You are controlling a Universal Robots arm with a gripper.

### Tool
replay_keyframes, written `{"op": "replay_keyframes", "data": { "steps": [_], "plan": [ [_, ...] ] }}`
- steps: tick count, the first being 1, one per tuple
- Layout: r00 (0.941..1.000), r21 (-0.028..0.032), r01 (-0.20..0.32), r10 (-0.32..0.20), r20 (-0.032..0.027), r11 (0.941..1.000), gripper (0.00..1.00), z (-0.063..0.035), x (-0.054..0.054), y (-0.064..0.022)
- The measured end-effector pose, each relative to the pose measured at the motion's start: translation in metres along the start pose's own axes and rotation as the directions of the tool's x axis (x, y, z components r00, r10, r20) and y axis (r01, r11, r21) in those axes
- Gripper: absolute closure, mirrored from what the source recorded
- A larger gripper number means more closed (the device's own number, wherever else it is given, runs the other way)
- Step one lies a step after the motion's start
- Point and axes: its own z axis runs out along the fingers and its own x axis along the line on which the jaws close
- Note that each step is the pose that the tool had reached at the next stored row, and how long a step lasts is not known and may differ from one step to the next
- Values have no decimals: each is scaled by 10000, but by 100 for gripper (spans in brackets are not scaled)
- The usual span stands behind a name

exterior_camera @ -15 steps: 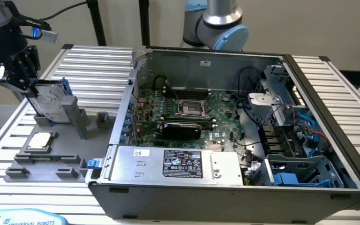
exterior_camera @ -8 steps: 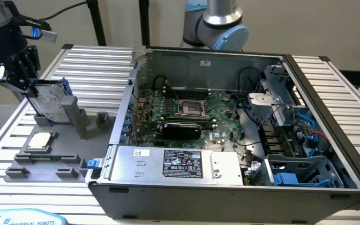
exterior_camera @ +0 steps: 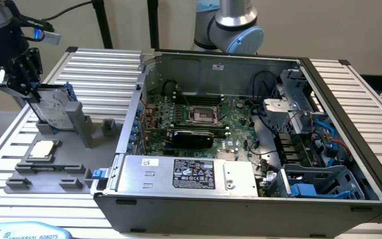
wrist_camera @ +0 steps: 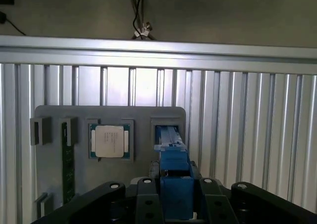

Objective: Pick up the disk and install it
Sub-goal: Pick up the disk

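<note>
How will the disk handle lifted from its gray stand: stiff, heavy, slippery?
Probably rigid: the disk looks like a metal slab, so it shouldn't flex. Likely dense for its size. The claw grips it by a smooth blue rail, so it may slip; standing on edge in the gray stand, it could tip if released.

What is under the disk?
The gray holder, its slot framing the lower end of the disk. The slot's floor is covered by the disk, so whether it rests there cannot be seen.
</note>
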Motion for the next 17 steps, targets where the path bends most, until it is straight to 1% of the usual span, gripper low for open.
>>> {"op": "replay_keyframes", "data": {
  "steps": [3, 6, 9, 17],
  "plan": [
    [10000, -1, 0, 0, 80, 10000, 67, -38, -2, -1],
    [9999, 2, 0, 0, 129, 10000, 67, -112, -4, -3],
    [9999, 3, 0, 0, 153, 10000, 67, -216, -7, -5],
    [9999, 2, 0, -1, 161, 10000, 67, -571, -17, -13]
  ]
}}
